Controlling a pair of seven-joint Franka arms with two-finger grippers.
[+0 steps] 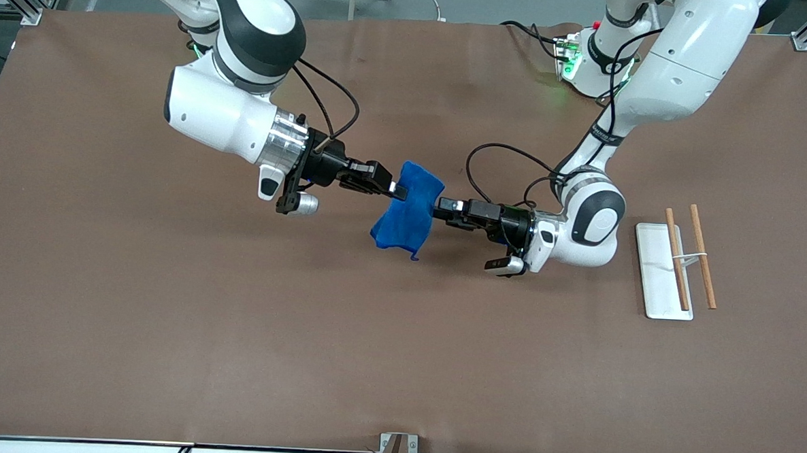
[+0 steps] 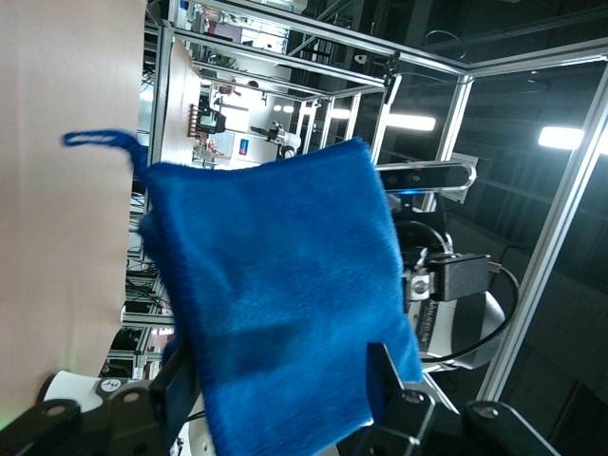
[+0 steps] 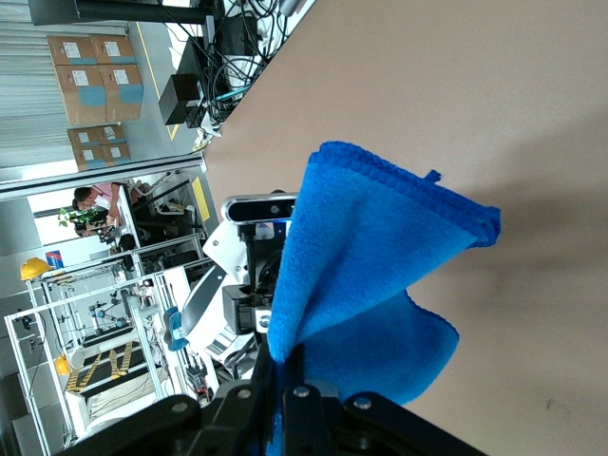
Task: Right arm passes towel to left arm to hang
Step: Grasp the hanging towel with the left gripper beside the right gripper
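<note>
The bright blue towel (image 1: 407, 213) hangs in the air over the middle of the table, between the two grippers. My right gripper (image 1: 396, 189) is shut on the towel's upper edge; in the right wrist view its fingers (image 3: 302, 380) pinch the cloth (image 3: 370, 275). My left gripper (image 1: 437, 207) is at the towel's other side. In the left wrist view its fingers (image 2: 383, 372) stand wide apart with the towel (image 2: 275, 294) between them, so it is open. The towel's small loop (image 2: 95, 139) sticks out at one corner.
A white flat base (image 1: 654, 278) with two wooden rods (image 1: 703, 263) on a thin wire stand lies on the table toward the left arm's end. The brown table (image 1: 235, 328) lies under both arms.
</note>
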